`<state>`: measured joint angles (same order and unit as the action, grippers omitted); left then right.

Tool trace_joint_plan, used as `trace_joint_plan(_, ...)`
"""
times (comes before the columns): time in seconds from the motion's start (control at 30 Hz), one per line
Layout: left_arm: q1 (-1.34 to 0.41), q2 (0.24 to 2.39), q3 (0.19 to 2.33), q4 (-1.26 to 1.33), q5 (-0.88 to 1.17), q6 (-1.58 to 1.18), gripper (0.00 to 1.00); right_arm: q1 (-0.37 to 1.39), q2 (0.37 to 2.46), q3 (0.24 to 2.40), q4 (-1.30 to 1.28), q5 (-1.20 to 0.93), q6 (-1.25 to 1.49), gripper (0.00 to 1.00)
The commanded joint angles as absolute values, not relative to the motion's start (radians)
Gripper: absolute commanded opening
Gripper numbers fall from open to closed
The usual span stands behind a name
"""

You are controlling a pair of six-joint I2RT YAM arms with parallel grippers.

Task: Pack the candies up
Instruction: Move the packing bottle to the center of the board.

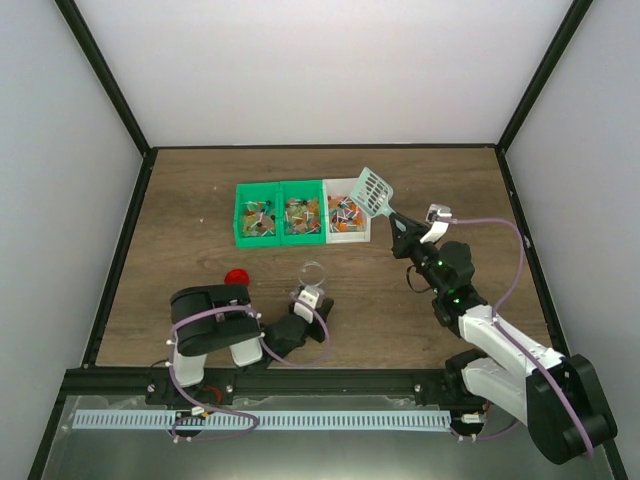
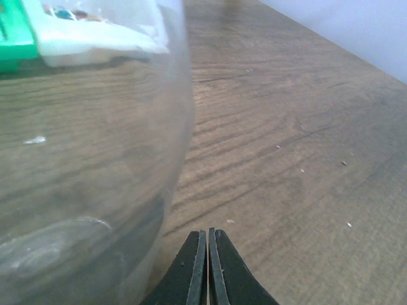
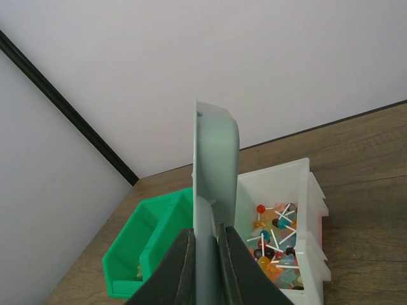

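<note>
A lab test booth: white panels [image 3: 286, 63] and a black post [image 3: 63, 108] beyond the right gripper [image 3: 205, 244] enclose a wooden table [image 3: 369, 140].

White-and-black jointed arms [image 1: 497, 362], looping purple cables [image 1: 485, 220], green status lights [image 1: 441, 265]

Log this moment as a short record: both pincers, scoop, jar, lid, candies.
left pincer: shut, empty, beside the jar
right pincer: shut on the scoop
scoop: raised over the white bin
jar: clear, lid off, no candies visible inside
lid: red, lying left of the jar
candies: in the white bin and two green bins
</note>
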<state>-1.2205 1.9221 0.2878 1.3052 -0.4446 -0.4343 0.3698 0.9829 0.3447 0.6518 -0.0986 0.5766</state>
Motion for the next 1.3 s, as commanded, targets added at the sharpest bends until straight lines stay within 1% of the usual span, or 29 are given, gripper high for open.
trace_joint_plan(0.0, -1.177, 1.944, 0.301, 1.344, -0.454, -0.458, 0.04, 0.362, 0.979, 0.365, 0.677, -0.103, 0.563, 0.01)
trace_joint_plan(0.33, -1.081, 1.955, 0.281, 1.355, -0.401, -0.435, 0.04, 0.362, 0.961, 0.361, 0.663, -0.104, 0.566, 0.01)
trace_joint_plan(0.47, -1.068, 1.971, 0.288, 1.362, -0.372, -0.427, 0.04, 0.363, 0.958, 0.360, 0.659, -0.106, 0.568, 0.01)
trace_joint_plan(0.63, -1.074, 1.992, 0.287, 1.430, -0.222, -0.375, 0.04, 0.364, 0.953, 0.360, 0.657, -0.104, 0.568, 0.01)
trace_joint_plan(0.67, -1.080, 1.989, 0.287, 1.432, -0.197, -0.368, 0.05, 0.363, 0.953, 0.360, 0.657, -0.103, 0.567, 0.01)
trace_joint_plan(0.77, -1.090, 1.973, 0.282, 1.434, -0.103, -0.332, 0.11, 0.362, 0.952, 0.359, 0.659, -0.099, 0.562, 0.01)
trace_joint_plan(0.93, -1.125, 1.912, 0.249, 1.429, -0.065, -0.289, 0.15, 0.363, 0.953, 0.358, 0.660, -0.095, 0.560, 0.01)
trace_joint_plan(1.03, -1.149, 1.846, 0.257, 1.341, -0.048, -0.271, 0.18, 0.363, 0.954, 0.357, 0.661, -0.095, 0.567, 0.01)
trace_joint_plan(1.13, -1.172, 1.768, 0.283, 1.237, 0.003, -0.252, 0.23, 0.362, 0.953, 0.360, 0.663, -0.098, 0.570, 0.01)
trace_joint_plan(1.27, -1.215, 1.591, 0.349, 1.008, 0.006, -0.234, 0.26, 0.364, 0.953, 0.361, 0.663, -0.099, 0.571, 0.01)
